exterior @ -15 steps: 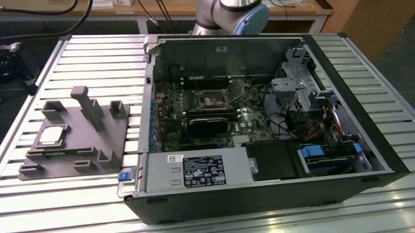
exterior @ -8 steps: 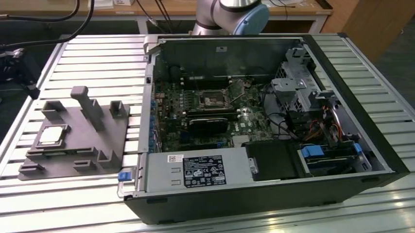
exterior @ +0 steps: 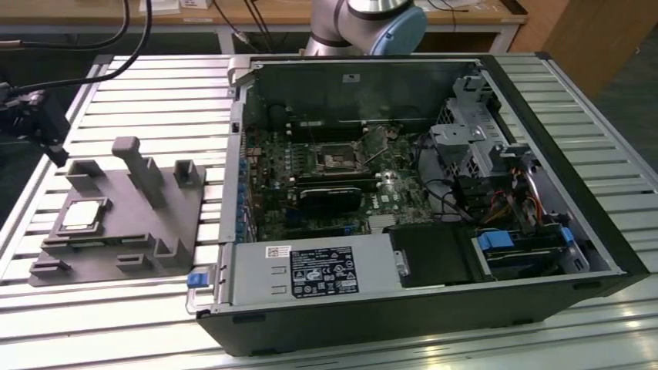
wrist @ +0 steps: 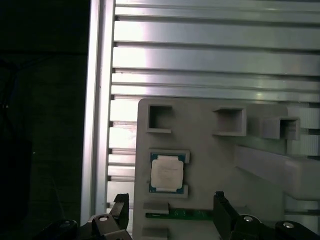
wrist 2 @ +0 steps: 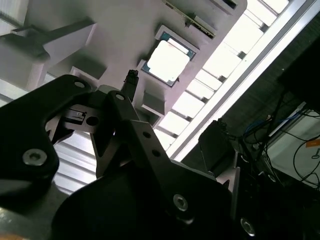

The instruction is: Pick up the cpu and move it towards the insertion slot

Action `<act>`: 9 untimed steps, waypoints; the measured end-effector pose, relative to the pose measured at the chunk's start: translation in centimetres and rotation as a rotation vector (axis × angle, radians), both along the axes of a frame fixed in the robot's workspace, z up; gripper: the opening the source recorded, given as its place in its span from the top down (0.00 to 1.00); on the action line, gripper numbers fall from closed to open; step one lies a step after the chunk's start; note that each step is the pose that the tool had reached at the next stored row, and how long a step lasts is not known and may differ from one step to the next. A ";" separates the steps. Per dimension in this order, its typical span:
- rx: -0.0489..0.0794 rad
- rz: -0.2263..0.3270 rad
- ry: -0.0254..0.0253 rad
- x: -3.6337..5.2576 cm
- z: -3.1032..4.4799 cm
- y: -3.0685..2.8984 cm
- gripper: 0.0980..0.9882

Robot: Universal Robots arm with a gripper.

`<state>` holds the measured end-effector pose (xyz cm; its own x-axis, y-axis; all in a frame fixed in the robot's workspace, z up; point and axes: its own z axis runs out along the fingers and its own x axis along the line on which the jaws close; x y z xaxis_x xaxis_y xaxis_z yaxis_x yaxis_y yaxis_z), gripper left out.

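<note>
The cpu (exterior: 85,214), a flat square chip with a silver top and pale rim, lies in a recess of the grey fixture plate (exterior: 108,266) at the exterior view's left. Both wrist views show the cpu (wrist: 167,173) (wrist 2: 169,61) lying flat, with nothing touching it. My gripper (wrist: 170,200) hovers above the plate, a little to one side of the chip, open, with nothing between its black fingers (wrist: 219,202). In the exterior view the gripper (exterior: 49,146) hangs by the plate's far left corner. The insertion slot (exterior: 340,159) is a dark square socket in a silver bracket on the board inside the open computer case.
The black computer case (exterior: 411,324) lies open to the right of the plate, with a labelled grey box (exterior: 308,271), a long black card (exterior: 329,196) and cables inside. Upright grey blocks (exterior: 139,166) rise from the plate. The ribbed aluminium table (exterior: 134,85) ends just left of the plate.
</note>
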<state>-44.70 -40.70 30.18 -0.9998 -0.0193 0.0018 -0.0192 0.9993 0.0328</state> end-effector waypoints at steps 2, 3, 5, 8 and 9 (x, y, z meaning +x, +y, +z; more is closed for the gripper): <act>0.000 0.000 0.0001 -0.04 -0.28 -0.03 0.25; 0.000 0.000 0.0001 -0.06 -0.44 -0.05 0.25; 0.000 0.000 0.0000 -0.07 -0.71 -0.06 0.25; 0.000 0.000 0.0000 -0.10 -1.10 -0.08 0.25; 0.000 0.000 0.0000 -0.10 -1.22 -0.08 0.25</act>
